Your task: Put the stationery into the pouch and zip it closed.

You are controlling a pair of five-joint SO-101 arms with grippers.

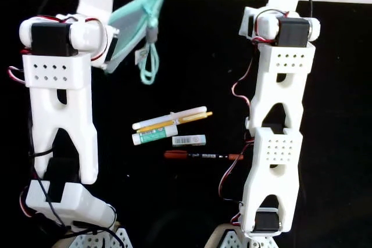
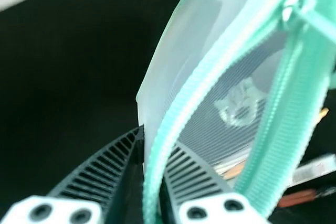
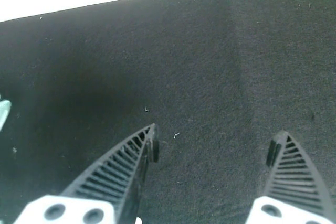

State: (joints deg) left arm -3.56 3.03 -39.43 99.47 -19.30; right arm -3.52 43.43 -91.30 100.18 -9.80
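Holds the mint pouch (image 1: 131, 24) at far left, left gripper (image 2: 143, 136) pinched on its edge (zip open). Poises the right gripper (image 3: 212, 144), jaws apart, at far right. Stationery (image 1: 171, 123) mid-table, nearer than the pouch.

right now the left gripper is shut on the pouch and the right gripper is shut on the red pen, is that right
Not quite: the right gripper is open and empty over the black cloth, as the right wrist view shows, and the red pen lies loose on that cloth. The left gripper is indeed shut on the pouch.
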